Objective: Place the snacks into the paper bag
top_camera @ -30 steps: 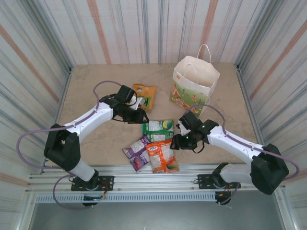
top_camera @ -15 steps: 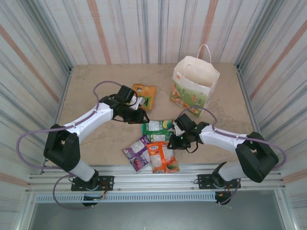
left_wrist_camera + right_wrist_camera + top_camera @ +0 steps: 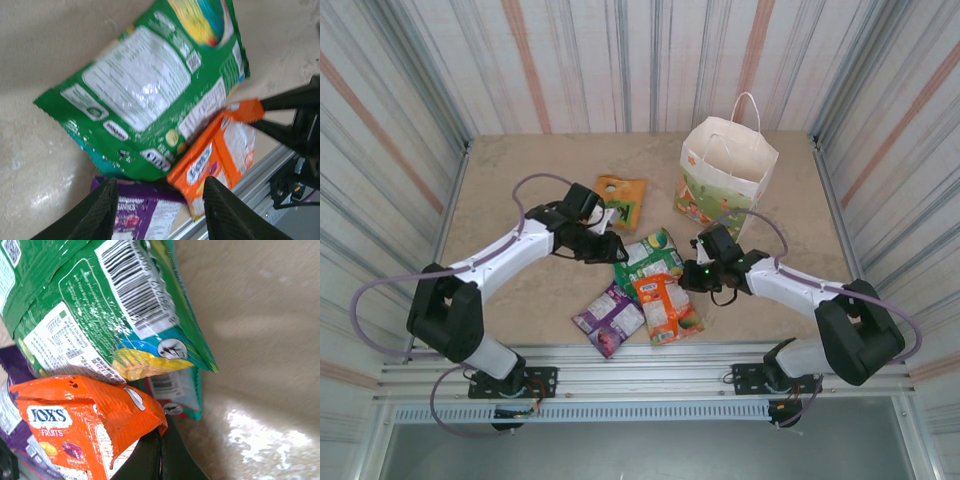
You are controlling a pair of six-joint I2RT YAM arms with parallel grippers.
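Note:
The white paper bag [image 3: 725, 180] stands open at the back right. An orange snack with green lettering [image 3: 622, 200] lies to its left. The green snack [image 3: 650, 255] [image 3: 145, 85] [image 3: 90, 305] partly covers a teal-edged packet [image 3: 180, 385]. In front lie the purple snack [image 3: 608, 318] [image 3: 145, 215] and the orange-red snack [image 3: 665, 307] [image 3: 220, 155] [image 3: 85, 425]. My right gripper [image 3: 688, 280] [image 3: 161, 432] is shut on the orange-red snack's upper corner. My left gripper [image 3: 618, 248] [image 3: 160, 210] hangs open above the green snack's edge, holding nothing.
Striped walls close in the tabletop [image 3: 520, 180] on three sides. A metal rail [image 3: 640, 365] runs along the near edge, just below the snacks. Bare table lies at the back left and in front of the bag.
My right gripper has closed on the orange-red snack's corner and moved it back a little. The green snack has turned and slid toward the back. The left arm has barely moved.

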